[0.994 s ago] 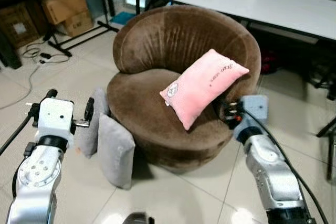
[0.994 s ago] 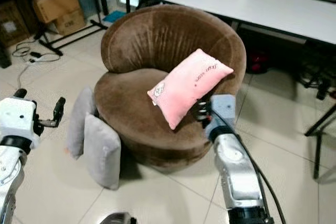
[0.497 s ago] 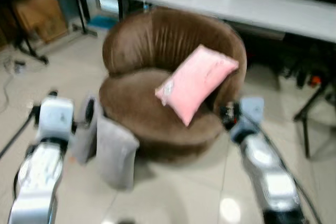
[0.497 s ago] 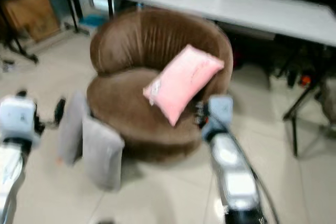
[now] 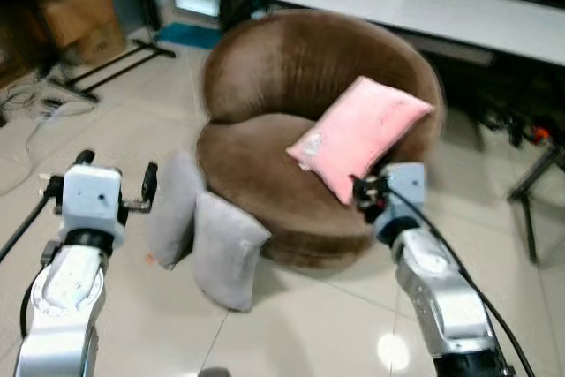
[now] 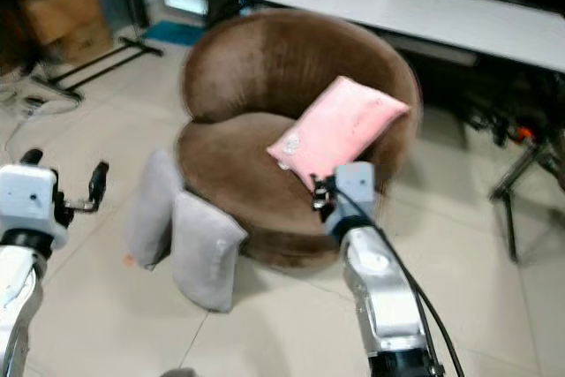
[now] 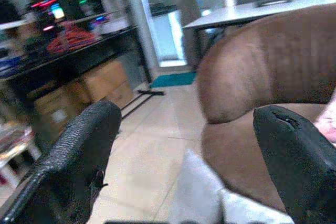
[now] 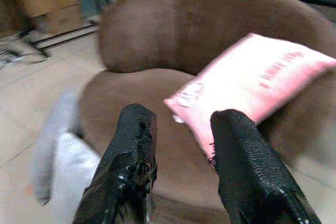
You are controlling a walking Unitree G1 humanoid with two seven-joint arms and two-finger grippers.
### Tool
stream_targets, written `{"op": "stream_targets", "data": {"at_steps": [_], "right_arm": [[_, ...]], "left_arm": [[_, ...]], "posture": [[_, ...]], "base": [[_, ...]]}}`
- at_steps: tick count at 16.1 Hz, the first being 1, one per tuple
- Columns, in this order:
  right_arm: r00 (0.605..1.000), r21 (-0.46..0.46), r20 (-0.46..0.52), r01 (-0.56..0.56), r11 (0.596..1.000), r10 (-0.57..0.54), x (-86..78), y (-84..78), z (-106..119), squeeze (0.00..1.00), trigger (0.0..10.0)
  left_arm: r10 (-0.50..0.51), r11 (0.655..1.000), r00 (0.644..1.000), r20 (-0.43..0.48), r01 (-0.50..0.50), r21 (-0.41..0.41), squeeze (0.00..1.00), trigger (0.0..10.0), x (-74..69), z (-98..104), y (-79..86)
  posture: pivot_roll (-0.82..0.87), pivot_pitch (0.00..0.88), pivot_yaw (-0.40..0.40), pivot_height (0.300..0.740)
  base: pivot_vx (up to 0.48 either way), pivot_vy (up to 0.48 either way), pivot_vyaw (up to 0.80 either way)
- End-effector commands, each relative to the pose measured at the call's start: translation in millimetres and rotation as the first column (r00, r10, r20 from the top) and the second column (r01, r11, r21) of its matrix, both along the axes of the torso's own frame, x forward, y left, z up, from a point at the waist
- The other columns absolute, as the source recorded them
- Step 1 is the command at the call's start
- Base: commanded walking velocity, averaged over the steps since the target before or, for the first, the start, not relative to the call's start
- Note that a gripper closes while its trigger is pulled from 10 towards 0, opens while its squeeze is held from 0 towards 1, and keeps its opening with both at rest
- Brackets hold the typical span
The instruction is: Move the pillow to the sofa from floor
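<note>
Pillow, pink (image 5: 362, 134): lies on sofa (image 5: 265, 68) seat, toward its right edge, upper end leaning on backrest. Long axis diagonal: low corner at seat front-centre, high corner at right rim.

Right hand (image 8: 178, 145): just in front of sofa's front right edge, fingers parted narrow, empty. Left hand (image 7: 184, 140): wide, empty, near two grey cushions (image 5: 207, 231) propped on floor against sofa's left side.

Risk (judgement): pillow only propped; nudge from right arm could slide it off front edge. Grey cushions could topple if left arm brushes them.

A: Sofa (image 5: 291, 86) – brown velvety cloth, matt nap. Pink pillow (image 5: 362, 134) soft plush.

B: Grey cushions (image 5: 225, 249) plain matt fabric. Floor (image 5: 300, 333) glossy tile, glare spots. Fingers (image 8: 131, 166) rough-textured black rubber.
</note>
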State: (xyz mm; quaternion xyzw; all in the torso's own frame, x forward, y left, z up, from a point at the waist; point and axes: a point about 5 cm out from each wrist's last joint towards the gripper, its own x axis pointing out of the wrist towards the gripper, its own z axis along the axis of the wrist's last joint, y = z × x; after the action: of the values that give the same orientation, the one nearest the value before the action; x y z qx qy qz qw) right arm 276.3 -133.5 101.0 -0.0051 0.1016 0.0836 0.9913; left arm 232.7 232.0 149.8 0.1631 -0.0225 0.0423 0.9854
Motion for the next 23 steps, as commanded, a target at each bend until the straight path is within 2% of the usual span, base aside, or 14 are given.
{"op": "stream_targets", "data": {"at_steps": [1,8,23], "right_arm": [[1.0,-0.022,0.014,-0.008,1.0,0.008,1.6,-2.6,4.5,0.0,10.0],[1.0,0.001,0.006,-0.014,1.0,0.014,2.5,0.7,4.7,0.0,10.0],[0.999,-0.013,0.026,0.031,0.999,-0.031,4.2,-2.5,3.7,0.0,10.0]], "left_arm": [[-0.021,1.0,1.0,0.009,0.021,-0.012,0.0,10.0,0.5,1.7,-3.0],[-0.03,0.999,1.0,0.007,0.03,-0.017,0.0,10.0,-0.6,1.9,-2.9],[-0.043,0.999,0.999,-0.007,0.043,-0.012,0.0,10.0,-2.2,-1.5,-1.7]], "posture": [[0.15,0.0,-0.041,0.74],[0.15,0.0,-0.049,0.74],[0.16,0.0,-0.061,0.74]], "base": [[0.0,0.0,0.8],[0.299,0.0,0.8],[0.306,0.0,0.0]]}}
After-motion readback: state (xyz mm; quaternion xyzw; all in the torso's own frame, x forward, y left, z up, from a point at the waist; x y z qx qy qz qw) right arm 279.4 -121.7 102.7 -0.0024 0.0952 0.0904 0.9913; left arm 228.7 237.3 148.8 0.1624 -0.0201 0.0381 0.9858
